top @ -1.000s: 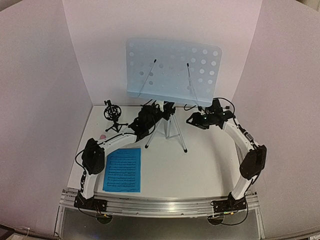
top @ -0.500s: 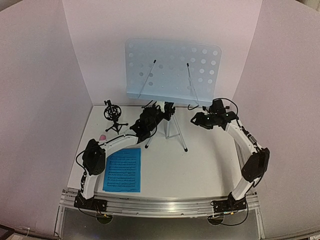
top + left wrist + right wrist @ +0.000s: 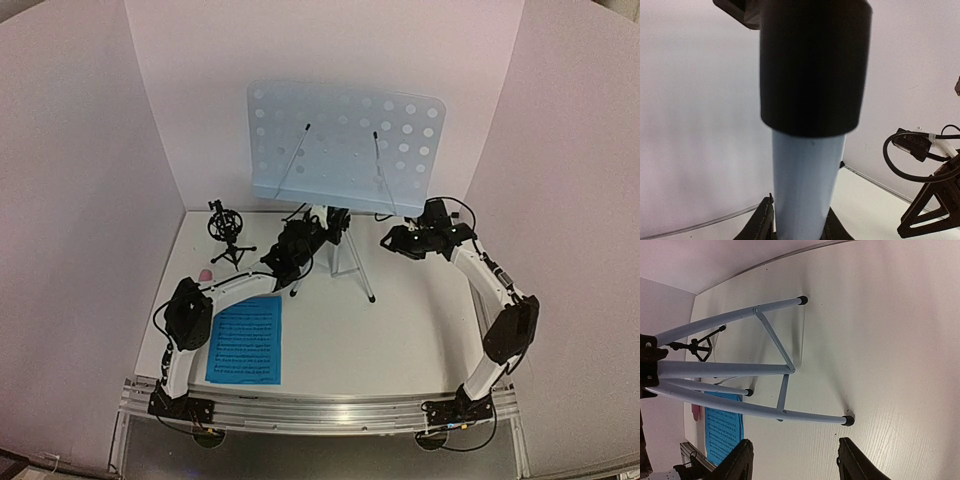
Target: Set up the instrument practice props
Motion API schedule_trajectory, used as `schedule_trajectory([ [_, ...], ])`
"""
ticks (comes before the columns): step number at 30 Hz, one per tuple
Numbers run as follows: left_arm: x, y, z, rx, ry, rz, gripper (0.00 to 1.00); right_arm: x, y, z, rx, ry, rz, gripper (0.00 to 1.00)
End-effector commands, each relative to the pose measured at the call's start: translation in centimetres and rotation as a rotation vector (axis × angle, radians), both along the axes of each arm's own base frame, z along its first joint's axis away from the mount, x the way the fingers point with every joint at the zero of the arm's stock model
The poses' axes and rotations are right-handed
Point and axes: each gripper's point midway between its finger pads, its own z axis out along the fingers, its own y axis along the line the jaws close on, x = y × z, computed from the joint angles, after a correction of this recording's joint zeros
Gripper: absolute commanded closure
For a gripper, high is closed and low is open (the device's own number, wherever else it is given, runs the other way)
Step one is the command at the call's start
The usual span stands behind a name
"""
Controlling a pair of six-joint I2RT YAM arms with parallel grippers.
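Well left of the left pincer (image 3: 799, 226) lies the pink microphone (image 3: 204, 274), with a blue sheet-music page (image 3: 245, 340) nearer the arm bases. The black mic holder (image 3: 226, 232) stands near that pincer's left. Its fingers flank the pole (image 3: 807, 180) of the music stand (image 3: 345, 150); I cannot tell whether they press on it. The right pincer (image 3: 795, 465) gapes open and empty, with the tripod legs (image 3: 740, 370) ahead of it.

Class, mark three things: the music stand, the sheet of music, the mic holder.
music stand (image 3: 345, 135), top view, on its pale-blue perforated panel
sheet of music (image 3: 245, 338), top view, middle of the blue page
mic holder (image 3: 222, 226), top view, on its round black cradle
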Motion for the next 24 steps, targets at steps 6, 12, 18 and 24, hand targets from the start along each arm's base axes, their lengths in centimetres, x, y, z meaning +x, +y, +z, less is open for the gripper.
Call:
schedule_trajectory([
  [6, -1.6, 0.5, 3.7, -0.043, -0.06, -0.045, 0.57, -0.9, 0.3, 2.4, 0.033, -0.043, 0.034, 0.44],
  [12, -3.3, 0.7, 3.5, -0.031, -0.068, -0.111, 0.43, -1.2, 0.8, 2.8, 0.051, -0.045, 0.064, 0.44],
  [18, -4.5, 1.3, 3.2, 0.006, -0.079, -0.137, 0.39, -1.7, 1.3, 3.3, 0.078, -0.045, 0.096, 0.44],
  [24, -7.7, 2.6, 2.6, 0.072, -0.095, -0.218, 0.31, -3.4, 0.7, 3.4, 0.073, -0.042, 0.097, 0.43],
])
